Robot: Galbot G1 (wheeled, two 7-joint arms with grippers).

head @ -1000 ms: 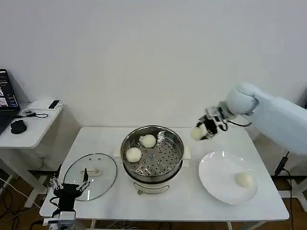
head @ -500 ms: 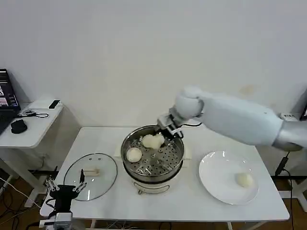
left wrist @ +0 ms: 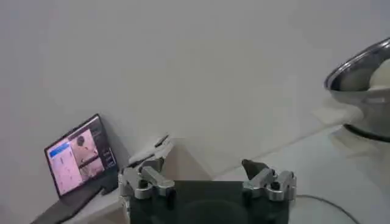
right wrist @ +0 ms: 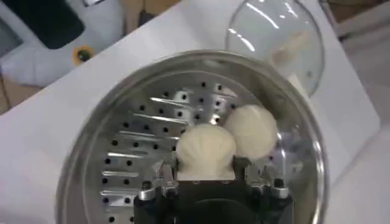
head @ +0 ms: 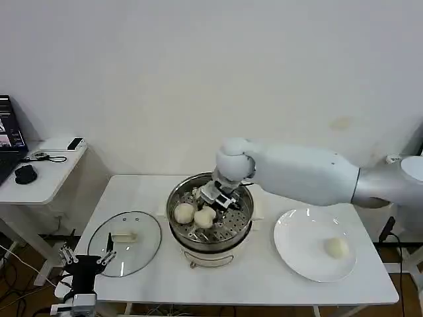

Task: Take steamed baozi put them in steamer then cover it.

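Arm and wrist of the right side cover the far part of the steamer in the head view, so any bun lying under them cannot be made out. The right pincer reaches down into the pot, its fingers clamped on one baozi, which sits just above or on the perforated tray; whether it touches the tray cannot be told. In the right wrist view the held baozi shows pleats fanning away from the pincer, its flat end against the pincer body. The second baozi lies on the tray just beside it, touching or nearly so. In the head view that bun sits at the pot's left side. The buns are round, with no clear long axis.

One more baozi rests alone on the white plate, to the right of the steamer on the bench.

The glass lid lies flat on the bench to the steamer's left, its cream knob up. The left pincer hangs at the bench's near left edge, beside the lid, fingers spread apart and holding nothing. In the left wrist view the steamer's rim is cut off at the frame edge, and a laptop stands on a side table
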